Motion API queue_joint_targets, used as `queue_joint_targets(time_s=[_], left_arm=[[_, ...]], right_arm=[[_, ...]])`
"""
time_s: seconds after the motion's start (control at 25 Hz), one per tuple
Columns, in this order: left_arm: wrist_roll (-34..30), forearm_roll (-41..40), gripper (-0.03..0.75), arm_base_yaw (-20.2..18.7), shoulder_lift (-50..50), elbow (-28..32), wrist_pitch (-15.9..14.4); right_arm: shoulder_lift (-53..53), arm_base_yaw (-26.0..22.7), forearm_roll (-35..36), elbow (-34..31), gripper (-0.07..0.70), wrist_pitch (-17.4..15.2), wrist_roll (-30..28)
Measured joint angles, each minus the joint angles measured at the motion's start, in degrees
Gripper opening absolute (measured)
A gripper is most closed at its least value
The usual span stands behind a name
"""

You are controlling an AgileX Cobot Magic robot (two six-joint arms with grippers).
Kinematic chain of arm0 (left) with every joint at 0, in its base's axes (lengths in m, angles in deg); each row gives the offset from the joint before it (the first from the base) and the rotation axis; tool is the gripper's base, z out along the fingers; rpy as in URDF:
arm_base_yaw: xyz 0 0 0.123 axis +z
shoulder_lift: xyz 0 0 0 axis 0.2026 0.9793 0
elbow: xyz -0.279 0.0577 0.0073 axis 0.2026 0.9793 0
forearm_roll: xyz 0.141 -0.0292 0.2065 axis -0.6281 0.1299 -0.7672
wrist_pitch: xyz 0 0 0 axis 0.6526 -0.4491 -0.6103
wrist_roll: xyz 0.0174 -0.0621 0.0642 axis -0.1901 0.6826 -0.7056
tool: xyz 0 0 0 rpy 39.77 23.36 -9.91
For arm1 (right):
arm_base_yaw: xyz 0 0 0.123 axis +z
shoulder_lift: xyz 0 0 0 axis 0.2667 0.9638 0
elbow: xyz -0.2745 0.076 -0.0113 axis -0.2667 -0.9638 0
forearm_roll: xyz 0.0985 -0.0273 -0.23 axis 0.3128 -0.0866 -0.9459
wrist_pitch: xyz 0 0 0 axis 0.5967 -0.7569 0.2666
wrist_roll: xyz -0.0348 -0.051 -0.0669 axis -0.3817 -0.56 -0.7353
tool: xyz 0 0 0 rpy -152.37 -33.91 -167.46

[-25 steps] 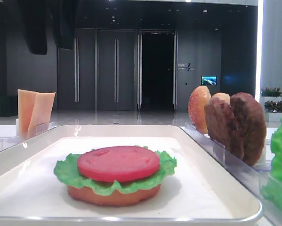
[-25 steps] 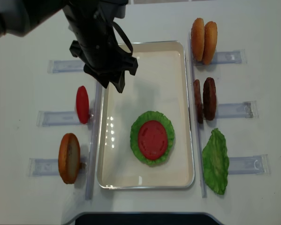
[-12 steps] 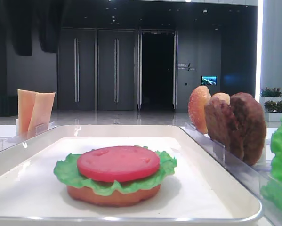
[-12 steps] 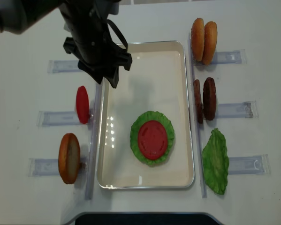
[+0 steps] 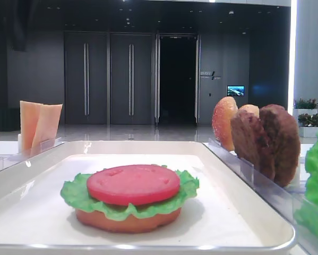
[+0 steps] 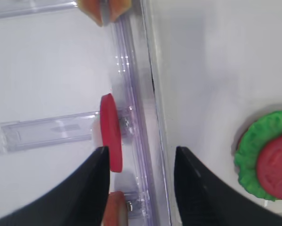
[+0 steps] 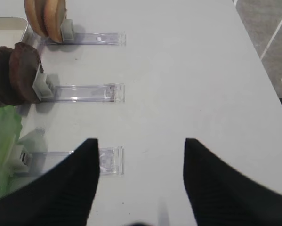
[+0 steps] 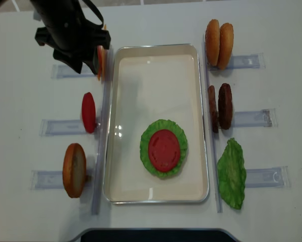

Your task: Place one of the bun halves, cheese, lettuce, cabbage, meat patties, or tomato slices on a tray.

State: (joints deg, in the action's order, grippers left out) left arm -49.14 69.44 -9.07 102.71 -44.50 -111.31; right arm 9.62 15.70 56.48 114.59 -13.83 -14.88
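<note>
On the white tray (image 8: 156, 75) lies a stack: a bun half (image 5: 128, 220), green lettuce (image 8: 149, 136) and a tomato slice (image 8: 164, 149) on top. Left of the tray, another tomato slice (image 8: 88, 112), a bun half (image 8: 74, 170) and cheese (image 8: 100, 60) stand in clear racks. My left gripper (image 8: 80, 63) hangs open and empty beside the cheese; in its wrist view the left gripper (image 6: 141, 149) frames the rack strip between the tomato slice (image 6: 110, 132) and the tray (image 6: 202, 70). My right gripper (image 7: 140, 141) is open and empty over bare table.
Right of the tray, racks hold two bun halves (image 8: 219, 44), meat patties (image 8: 219, 107) and a loose lettuce leaf (image 8: 232, 173). Clear plastic holder strips (image 8: 99, 151) run along both long sides of the tray. The right wrist view shows clear racks (image 7: 84, 92) beside the patties (image 7: 16, 73).
My left arm has swung up and to the left, off the tray's upper left corner to the cheese rack. Its jaws stayed open. The stack on the tray has not moved.
</note>
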Motion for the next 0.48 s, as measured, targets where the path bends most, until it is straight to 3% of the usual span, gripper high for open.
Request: queue_joint_targets(time_s=[0.48], left_arm=[[-2.7,-0.6,0.347,9.1,-0.2,0.0,-0.1]], right_arm=[[0.0,0.0,0.0,0.0,0.410,0.0,0.0]])
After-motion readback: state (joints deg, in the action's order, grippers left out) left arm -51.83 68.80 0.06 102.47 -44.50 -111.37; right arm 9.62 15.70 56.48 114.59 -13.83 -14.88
